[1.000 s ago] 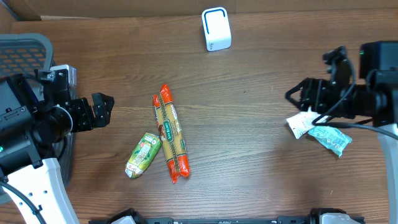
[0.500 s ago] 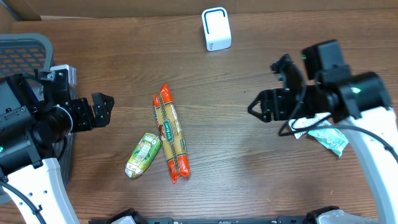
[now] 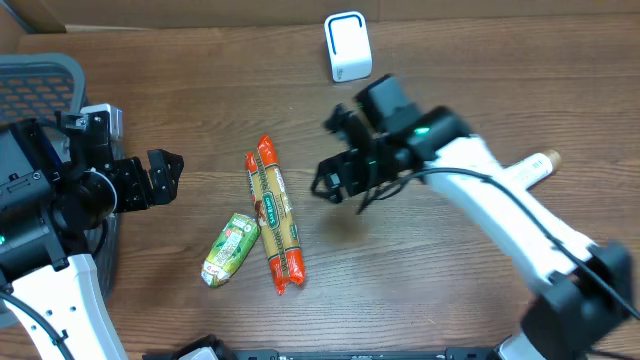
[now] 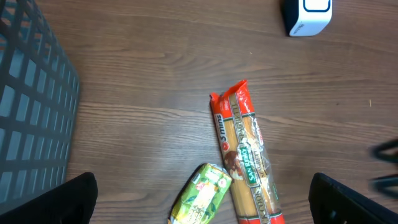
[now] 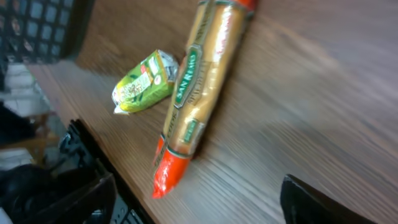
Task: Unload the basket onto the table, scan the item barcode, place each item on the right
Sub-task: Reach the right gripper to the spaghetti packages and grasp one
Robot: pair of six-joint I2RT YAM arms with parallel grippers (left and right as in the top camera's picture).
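Orange-ended long plastic pasta packet (image 3: 273,215) lies near your right gripper (image 3: 323,158), jaws open and empty; your left gripper (image 3: 167,176) stands wide open.

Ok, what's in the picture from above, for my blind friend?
The right gripper hangs open and empty beside a long orange pasta pack on a wooden table. A green packet lies next to the pack, and a white scanner stands farther back.
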